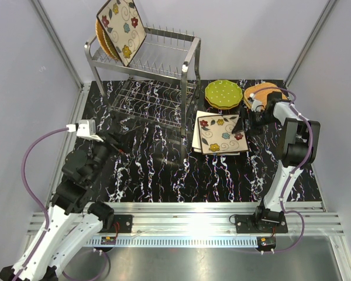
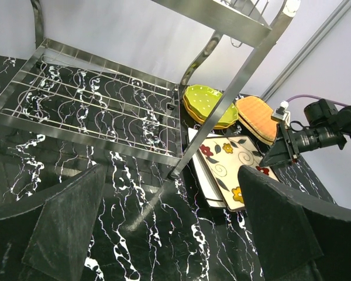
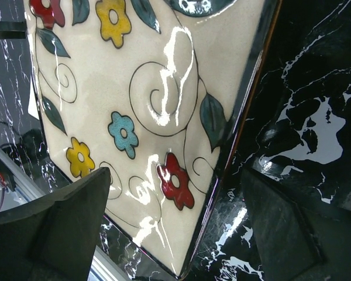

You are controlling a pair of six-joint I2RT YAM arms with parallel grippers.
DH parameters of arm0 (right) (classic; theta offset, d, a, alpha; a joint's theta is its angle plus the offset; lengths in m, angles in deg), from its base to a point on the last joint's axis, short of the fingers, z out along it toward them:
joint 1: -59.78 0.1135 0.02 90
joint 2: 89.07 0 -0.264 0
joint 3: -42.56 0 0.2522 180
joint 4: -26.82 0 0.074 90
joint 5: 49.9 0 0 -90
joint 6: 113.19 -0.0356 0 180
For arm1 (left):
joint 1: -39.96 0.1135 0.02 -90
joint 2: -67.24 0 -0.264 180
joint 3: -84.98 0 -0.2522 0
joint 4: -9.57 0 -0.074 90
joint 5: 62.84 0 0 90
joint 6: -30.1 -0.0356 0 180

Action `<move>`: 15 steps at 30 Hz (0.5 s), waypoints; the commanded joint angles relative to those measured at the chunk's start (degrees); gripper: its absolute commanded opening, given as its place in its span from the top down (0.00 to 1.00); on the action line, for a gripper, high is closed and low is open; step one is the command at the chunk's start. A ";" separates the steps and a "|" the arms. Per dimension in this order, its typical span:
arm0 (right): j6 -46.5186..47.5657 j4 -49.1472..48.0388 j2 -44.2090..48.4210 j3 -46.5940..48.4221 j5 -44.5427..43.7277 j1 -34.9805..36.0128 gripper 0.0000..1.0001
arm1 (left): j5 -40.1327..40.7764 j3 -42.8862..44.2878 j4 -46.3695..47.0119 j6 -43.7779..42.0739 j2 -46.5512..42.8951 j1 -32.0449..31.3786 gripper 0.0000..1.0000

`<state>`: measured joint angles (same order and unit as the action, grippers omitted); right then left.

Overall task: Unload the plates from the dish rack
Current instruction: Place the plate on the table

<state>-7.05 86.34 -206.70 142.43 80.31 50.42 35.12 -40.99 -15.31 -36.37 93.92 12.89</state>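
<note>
top external view: the steel dish rack [image 1: 143,64] stands at the far left of the black marbled table [image 1: 164,175]. on its upper tier a racked flowered plate [image 1: 121,29], square and cream, leans upright among the prongs, with a racked wicker plate [image 1: 99,38] just behind it. to the right of the rack, flat on the table, lie the green dotted plates [image 1: 223,93] in a small stack. an orange wicker plate [image 1: 262,92] sits just beside them, though whether it is one or several i cannot tell. nearer the arms is a flowered stack [image 1: 221,133] of square plates. the right gripper [image 1: 244,121] hangs at the right edge of that stack. in the right wrist view its fingers [image 3: 58,234] are spread wide to either side of the top plate's corner, released and clasping nothing. the left gripper [image 1: 114,143] is held high in front of the rack's left half. in the left wrist view its fingers [image 2: 64,228] are likewise spread wide with nothing between them, facing the rack's front leg and the plates beyond.
</note>
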 commanded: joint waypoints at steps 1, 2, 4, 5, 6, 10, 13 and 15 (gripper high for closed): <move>2.22 0.21 4.24 0.03 -1.09 1.01 0.00 | 2.14 2.97 1.71 0.02 1.36 0.00 0.01; 2.31 0.30 4.42 -0.23 -1.18 1.28 0.00 | 2.31 3.14 1.62 0.03 1.62 0.00 0.01; 2.49 0.47 5.12 -0.94 -1.53 2.24 0.00 | 2.49 3.76 1.71 0.29 1.98 0.09 0.01; 2.40 0.47 5.47 -1.20 -2.32 2.68 0.00 | 2.49 4.11 1.62 0.38 2.41 0.00 0.01; 2.58 0.39 6.08 -1.73 -2.67 3.12 0.00 | 2.58 4.72 1.62 0.55 2.68 0.00 0.01; 2.75 -0.14 8.02 -3.22 -4.26 5.93 0.00 | 4.24 7.01 0.84 0.99 4.08 0.00 0.01; 2.32 -0.14 8.99 -3.66 -5.22 6.55 0.00 | 5.65 9.82 -0.30 0.90 5.93 0.09 0.01; 2.23 -0.23 9.60 -3.75 -5.31 6.73 0.00 | 6.18 12.01 -0.84 0.56 7.94 0.09 0.01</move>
<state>-5.39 86.49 -201.73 138.47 74.80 56.28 38.38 -33.54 -16.73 -35.85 99.64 12.89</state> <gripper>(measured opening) 0.994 0.987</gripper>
